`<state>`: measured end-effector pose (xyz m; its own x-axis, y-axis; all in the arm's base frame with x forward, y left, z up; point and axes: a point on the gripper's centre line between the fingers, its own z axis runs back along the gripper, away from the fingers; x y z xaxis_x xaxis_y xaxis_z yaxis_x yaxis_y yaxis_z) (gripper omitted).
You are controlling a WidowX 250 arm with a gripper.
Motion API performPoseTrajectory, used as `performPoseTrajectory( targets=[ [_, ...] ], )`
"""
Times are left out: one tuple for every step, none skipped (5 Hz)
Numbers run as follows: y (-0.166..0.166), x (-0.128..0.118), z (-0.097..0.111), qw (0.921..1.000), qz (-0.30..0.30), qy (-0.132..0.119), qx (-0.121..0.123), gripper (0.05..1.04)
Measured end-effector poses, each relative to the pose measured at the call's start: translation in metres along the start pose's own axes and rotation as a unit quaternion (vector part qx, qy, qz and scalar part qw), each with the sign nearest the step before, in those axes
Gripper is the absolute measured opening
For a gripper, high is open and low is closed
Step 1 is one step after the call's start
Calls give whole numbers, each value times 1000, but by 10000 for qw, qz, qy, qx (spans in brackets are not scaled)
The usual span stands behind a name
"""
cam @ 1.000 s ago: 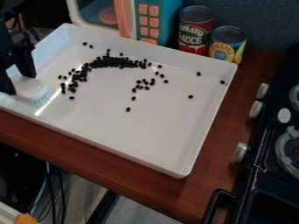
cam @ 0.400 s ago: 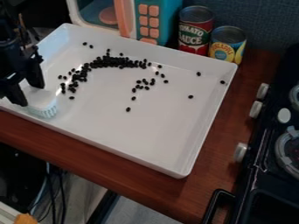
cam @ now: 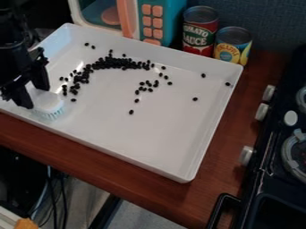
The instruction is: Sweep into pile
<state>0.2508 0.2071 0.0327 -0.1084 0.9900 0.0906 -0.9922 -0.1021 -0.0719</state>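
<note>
At the left end of the white tray (cam: 137, 147) is my black gripper (cam: 37, 95), shut on a white brush (cam: 49, 105) with pale blue bristles that point down and right. Black beans (cam: 119, 63) form a curved band along the tray's back left part, bending down toward the brush. A looser group (cam: 146, 85) lies near the middle, and a few single beans are scattered toward the right side. The brush is in front of and left of the band's lower end, apart from it.
Behind the tray stand a toy microwave (cam: 155, 20), a red can (cam: 199, 31) and a yellow can (cam: 233, 44). A black toy stove (cam: 275, 179) with grey knobs is on the right. The wooden counter (cam: 119, 159) has its front edge at the lower left.
The gripper and the brush have moved right and toward the tray's front, with only a small shift since the later earlier frame. The beans look unmoved.
</note>
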Motion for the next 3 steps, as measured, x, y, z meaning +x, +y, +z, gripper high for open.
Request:
performPoseTrajectory(
  targets=[
    [-7, -7, -1, 10000, 51, 56, 15, 685],
    [-20, -11, -1, 9999, 123, 51, -22, 685],
    [-37, -14, -3, 9996, 298, 27, 15, 685]
  ],
)
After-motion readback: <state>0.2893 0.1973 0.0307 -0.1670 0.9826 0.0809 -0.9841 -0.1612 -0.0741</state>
